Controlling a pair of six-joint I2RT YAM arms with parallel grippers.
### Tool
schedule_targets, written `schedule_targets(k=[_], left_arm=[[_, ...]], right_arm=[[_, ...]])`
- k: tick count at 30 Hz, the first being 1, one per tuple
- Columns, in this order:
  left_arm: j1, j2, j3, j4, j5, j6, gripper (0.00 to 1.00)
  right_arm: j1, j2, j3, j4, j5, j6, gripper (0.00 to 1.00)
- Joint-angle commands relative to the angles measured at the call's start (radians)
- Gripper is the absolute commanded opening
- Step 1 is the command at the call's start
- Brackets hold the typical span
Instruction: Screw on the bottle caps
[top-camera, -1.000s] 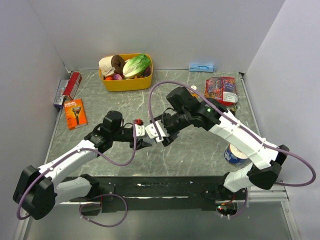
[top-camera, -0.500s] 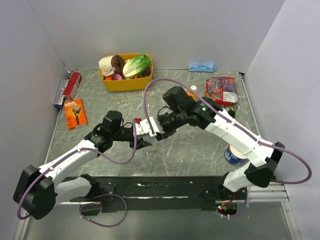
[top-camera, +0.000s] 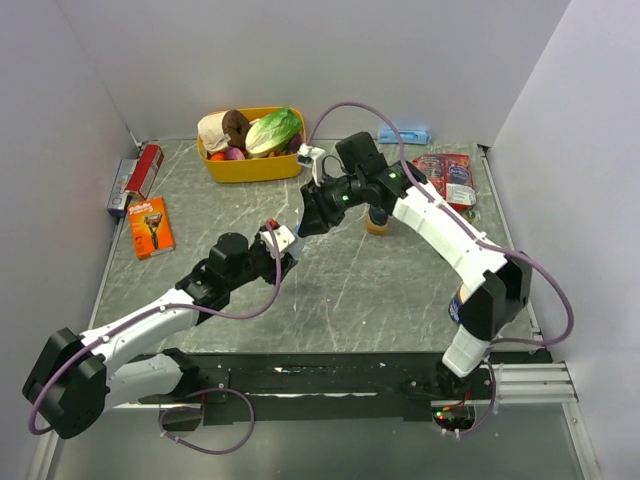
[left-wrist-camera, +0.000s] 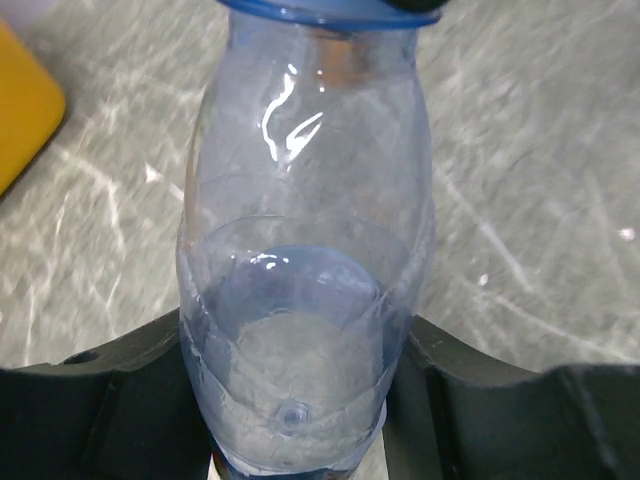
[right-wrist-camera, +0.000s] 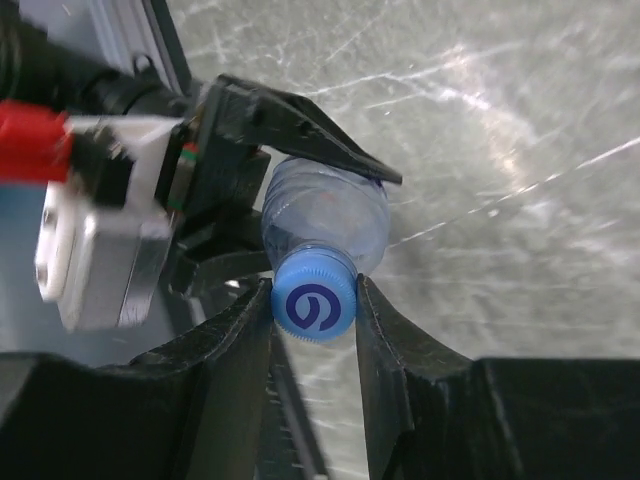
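My left gripper (top-camera: 283, 245) is shut on the base of the clear water bottle (left-wrist-camera: 305, 230), one finger on each side of it (left-wrist-camera: 300, 410). The bottle points away from it, toward my right gripper (top-camera: 304, 224). In the right wrist view the blue cap (right-wrist-camera: 315, 306) sits on the neck of the bottle (right-wrist-camera: 325, 215), and my right gripper (right-wrist-camera: 313, 310) is shut on the cap, both fingers touching its ribbed rim. The orange-liquid bottle (top-camera: 377, 221) stands behind the right arm, partly hidden. The white cap is not in view.
A yellow basket (top-camera: 222, 168) of vegetables stands at the back. An orange razor pack (top-camera: 150, 228) and a red-silver box (top-camera: 135, 178) lie at the left. Snack packets (top-camera: 445, 178) and a blue item (top-camera: 403, 135) are at the back right. A blue-and-white can (top-camera: 458, 308) is half hidden by the right arm.
The right arm has swung toward the back and turned at the wrist, staying at the bottle's top. The left gripper has shifted farther out with the bottle.
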Motion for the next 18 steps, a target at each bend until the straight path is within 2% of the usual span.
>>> schedule_targets(k=[1, 2, 3, 5, 9, 10, 11, 13, 16, 18], left_arm=[[0.000, -0.034, 0.053, 0.101, -0.060, 0.016, 0.01], [-0.001, -0.040, 0.047, 0.052, -0.042, 0.021, 0.01], [0.002, -0.054, 0.042, 0.027, -0.022, 0.027, 0.01], [0.007, -0.068, 0.027, -0.052, 0.050, 0.043, 0.01], [0.020, -0.124, 0.019, -0.183, 0.245, 0.119, 0.01], [0.022, -0.131, 0.027, -0.209, 0.299, 0.171, 0.01], [0.024, -0.144, 0.033, -0.240, 0.383, 0.200, 0.01], [0.025, -0.151, 0.057, -0.315, 0.452, 0.280, 0.01], [0.025, -0.129, 0.103, -0.388, 0.524, 0.346, 0.01], [0.027, -0.099, 0.130, -0.434, 0.560, 0.372, 0.01]], right_arm=[[-0.017, 0.063, 0.066, 0.005, -0.129, 0.200, 0.38], [-0.033, 0.060, 0.094, 0.014, -0.139, 0.170, 0.46], [-0.040, 0.056, 0.155, 0.007, -0.117, 0.133, 0.58], [-0.060, 0.024, 0.201, -0.009, -0.113, -0.022, 0.69], [-0.069, -0.099, 0.192, -0.114, -0.189, -0.367, 0.73], [-0.066, -0.128, 0.168, -0.157, -0.236, -0.509, 0.73], [-0.063, -0.159, 0.107, -0.174, -0.257, -0.580, 0.73], [-0.029, -0.245, 0.035, -0.200, -0.245, -0.750, 0.73], [0.052, -0.326, -0.070, -0.219, -0.170, -0.915, 0.74], [0.107, -0.375, -0.147, -0.167, -0.131, -0.940, 0.74]])
